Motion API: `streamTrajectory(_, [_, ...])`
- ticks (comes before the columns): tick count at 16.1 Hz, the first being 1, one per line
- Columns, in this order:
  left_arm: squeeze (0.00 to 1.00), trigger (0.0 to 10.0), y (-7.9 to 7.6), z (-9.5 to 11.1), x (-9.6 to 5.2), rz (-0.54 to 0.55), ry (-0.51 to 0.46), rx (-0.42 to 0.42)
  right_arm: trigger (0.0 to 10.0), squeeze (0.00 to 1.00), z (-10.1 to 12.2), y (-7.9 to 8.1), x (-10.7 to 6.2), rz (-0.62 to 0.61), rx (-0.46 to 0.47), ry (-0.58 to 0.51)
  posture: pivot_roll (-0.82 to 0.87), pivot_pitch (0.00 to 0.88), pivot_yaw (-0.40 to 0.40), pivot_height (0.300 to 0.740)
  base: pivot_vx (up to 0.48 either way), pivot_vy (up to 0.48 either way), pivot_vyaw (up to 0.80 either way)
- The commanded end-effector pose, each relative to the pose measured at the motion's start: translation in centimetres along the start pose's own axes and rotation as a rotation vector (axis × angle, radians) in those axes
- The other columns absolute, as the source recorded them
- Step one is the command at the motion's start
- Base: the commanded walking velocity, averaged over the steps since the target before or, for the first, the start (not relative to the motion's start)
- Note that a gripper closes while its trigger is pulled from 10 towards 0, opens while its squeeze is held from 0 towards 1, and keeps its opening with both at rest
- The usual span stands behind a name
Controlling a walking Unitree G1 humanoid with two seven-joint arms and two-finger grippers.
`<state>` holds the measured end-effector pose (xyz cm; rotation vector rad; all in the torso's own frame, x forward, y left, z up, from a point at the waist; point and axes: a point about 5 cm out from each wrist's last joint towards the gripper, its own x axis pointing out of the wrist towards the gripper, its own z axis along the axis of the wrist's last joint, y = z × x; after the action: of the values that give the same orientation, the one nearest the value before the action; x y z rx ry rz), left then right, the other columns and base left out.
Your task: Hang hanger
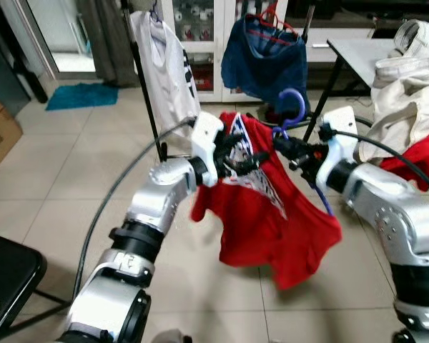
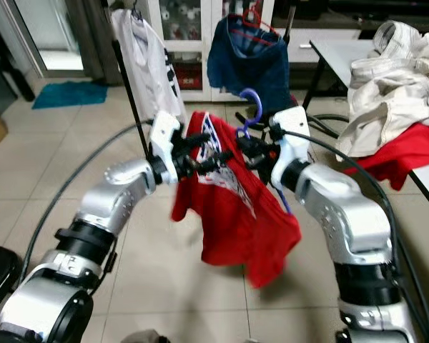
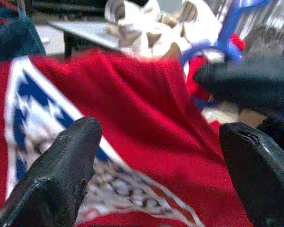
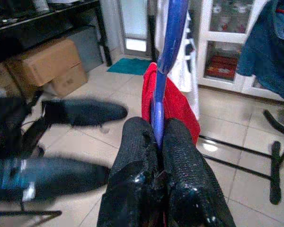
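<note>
Right gripper (image 4: 157, 142) pinched on blue hanger (image 4: 166, 61)

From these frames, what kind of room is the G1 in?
Probably a home laundry or utility corner: garments hang on a black clothes rack, unsorted clothes are heaped on a table, and the floor is tiled. The right claw holds a blue hanger carrying a red shirt.

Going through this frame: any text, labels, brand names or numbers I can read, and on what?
None can be read for certain.
red shirt: a white and blue print, too blurred to read.
white garment on the rack: dark marks, too small to read.
cardboard box: faint dark markings, unreadable.
</note>
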<state>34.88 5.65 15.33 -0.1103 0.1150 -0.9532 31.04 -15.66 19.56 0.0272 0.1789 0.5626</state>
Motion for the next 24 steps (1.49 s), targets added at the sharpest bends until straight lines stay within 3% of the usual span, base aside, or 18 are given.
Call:
streamTrajectory(1, [0.00,10.0,0.0,0.8,0.4,-0.002,0.006,0.034,10.0,0.00,0.6,0.0,0.2,-0.015,0.000,-0.015,-0.03,0.000,0.022,0.740,0.000,0.000,0.00])
streamTrajectory(2, [0.00,10.0,-0.1,0.7,0.6,-0.010,0.012,0.027,10.0,0.00,0.7,0.0,0.5,-0.025,0.010,-0.014,-0.03,0.000,0.023,0.740,0.000,0.000,0.00])
streamTrajectory(3, [0.00,4.5,0.0,0.6,0.7,-0.001,0.028,0.044,10.0,0.00,0.7,0.1,0.7,-0.033,0.021,-0.015,-0.03,0.000,0.023,0.740,0.000,0.000,0.00])
streamTrajectory(4, [0.00,1.1,0.1,0.5,0.8,0.005,0.033,0.049,10.0,0.00,0.9,0.1,0.9,-0.039,0.031,-0.017,-0.03,0.000,0.023,0.740,0.000,0.000,0.00])
streamTrajectory(5, [0.00,0.0,0.4,0.6,0.8,0.018,0.021,0.044,10.0,0.00,1.0,0.2,1.0,-0.039,0.040,-0.020,-0.03,0.000,0.022,0.740,0.000,0.000,0.00])
streamTrajectory(11, [0.00,0.0,1.1,0.8,1.2,0.076,-0.005,0.003,10.0,0.00,1.5,0.8,1.5,-0.021,0.057,-0.027,-0.04,0.000,0.023,0.740,0.000,0.000,0.00])
streamTrajectory(24, [0.00,0.0,1.0,0.2,1.8,0.007,0.061,0.010,10.0,0.00,1.7,2.5,1.9,0.051,0.069,-0.021,-0.05,0.000,0.037,0.740,0.000,0.000,0.00])
